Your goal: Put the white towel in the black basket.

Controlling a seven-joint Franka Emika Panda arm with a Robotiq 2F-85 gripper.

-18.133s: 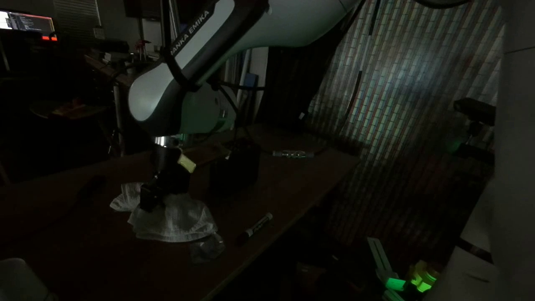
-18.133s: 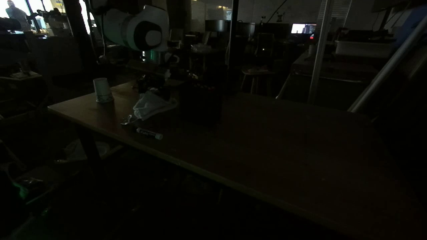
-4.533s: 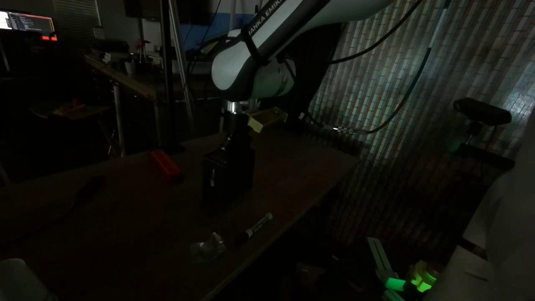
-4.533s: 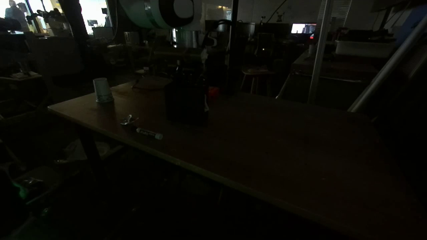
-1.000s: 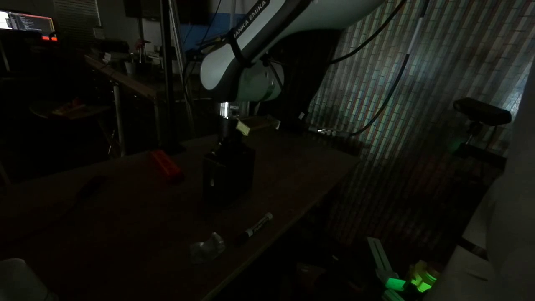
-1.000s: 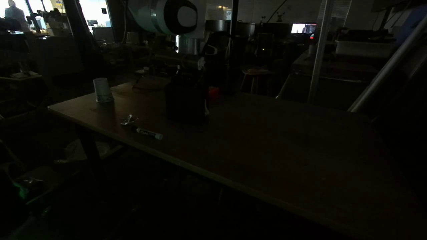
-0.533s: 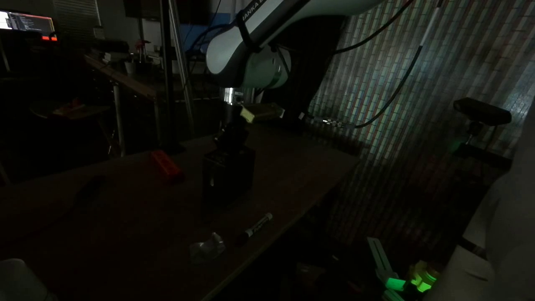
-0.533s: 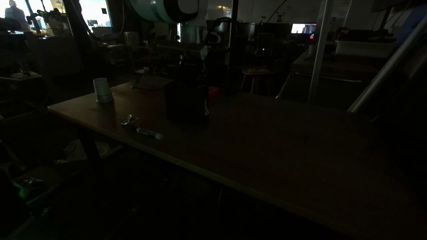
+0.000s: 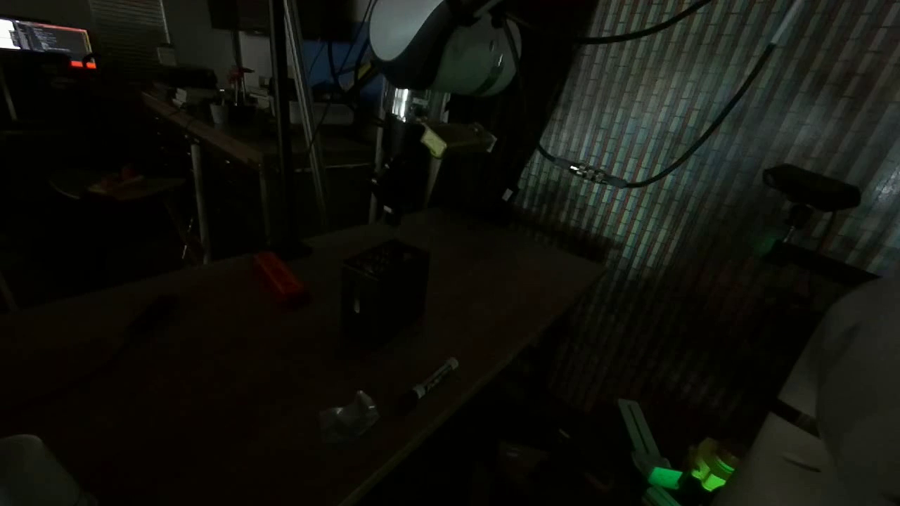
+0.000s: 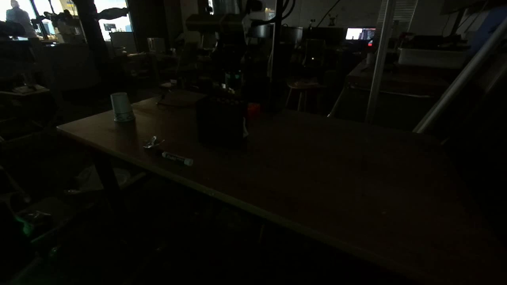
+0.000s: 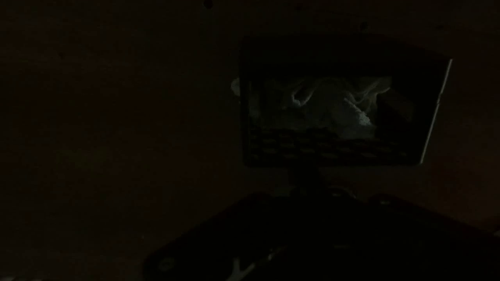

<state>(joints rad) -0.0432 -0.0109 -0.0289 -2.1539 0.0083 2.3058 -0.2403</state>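
The black basket stands upright on the table; it also shows in an exterior view and in the wrist view. The white towel lies crumpled inside it. A small white bit pokes out through a side wall, seen in both exterior views. My gripper is above the basket, apart from it, and also shows in an exterior view. In the very dark wrist view, the gripper's fingertips appear together with nothing between them.
A red block lies beside the basket. A marker and a crumpled clear wrapper lie near the table edge. A cup stands at the table's far left corner in an exterior view. A dark cable lies on the table.
Earlier, my gripper was at the towel on the table; later it was down in the basket's opening. Now the towel is inside and my gripper has risen above the basket.
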